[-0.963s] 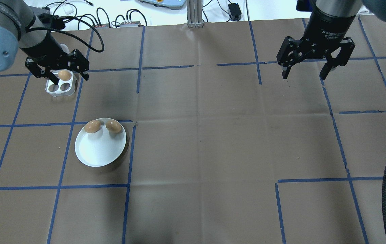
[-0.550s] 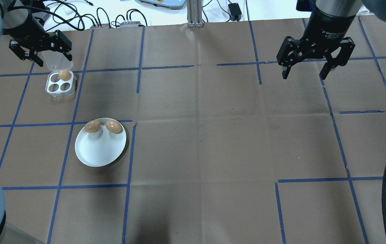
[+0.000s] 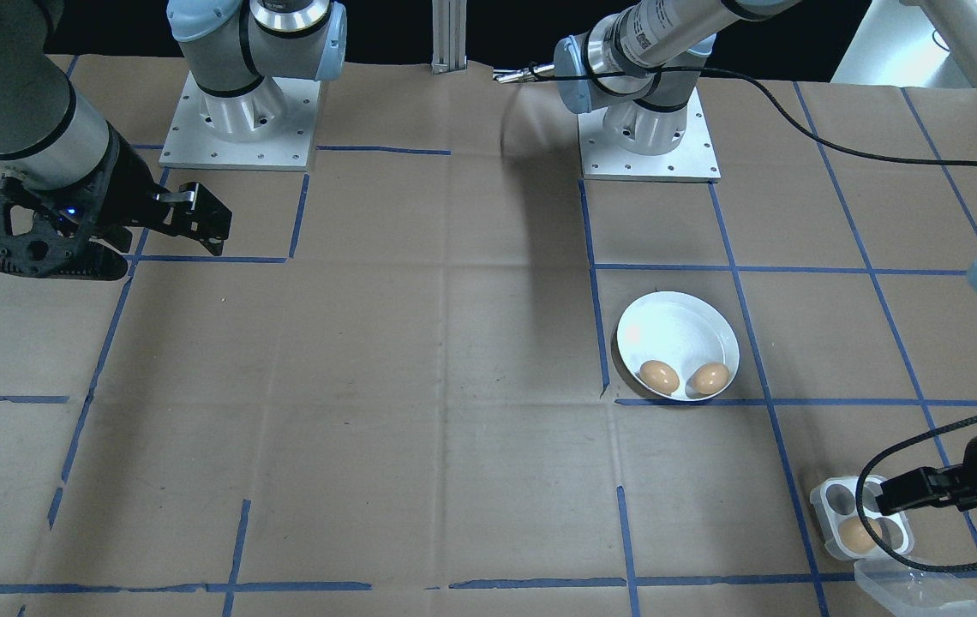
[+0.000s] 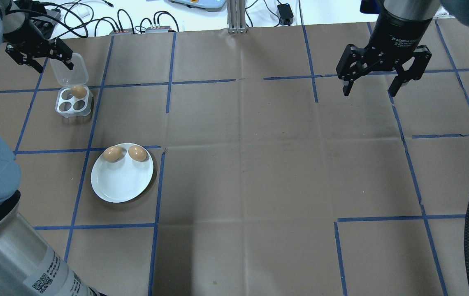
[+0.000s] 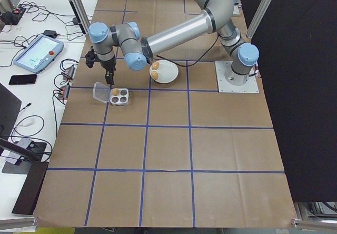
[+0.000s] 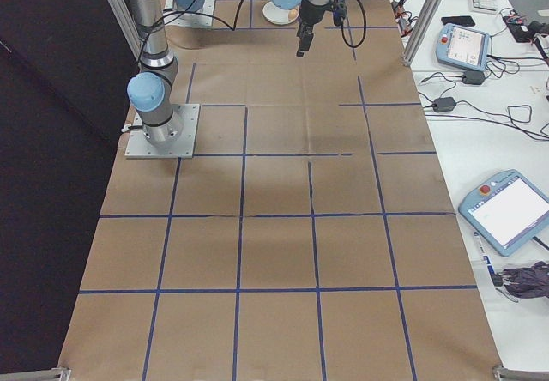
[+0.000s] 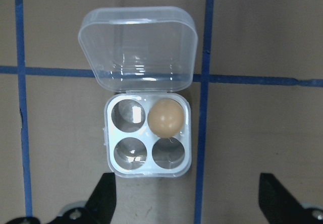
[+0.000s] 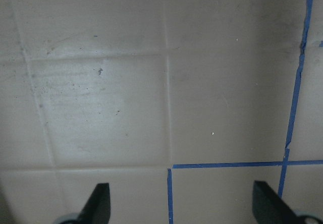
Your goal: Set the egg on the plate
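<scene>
A brown paper-covered worktop marked with blue tape lines is shown. On the robot's left half lies a round white plate, with two brown eggs resting side by side against its far rim. Beyond the plate, well apart from it, sits a small four-hole tray with its clear lid hinged open and lying flat. One egg is seated in a hole next to the hinge; the other three holes are empty. The left gripper hangs above the lid, jaws spread wide and empty. The right gripper hovers far off, jaws likewise apart and empty.

The egg is judged light, rigid, smooth and brittle; it would best be taken across its exposed upper half, gently, since only that part stands clear of the hole.
</scene>
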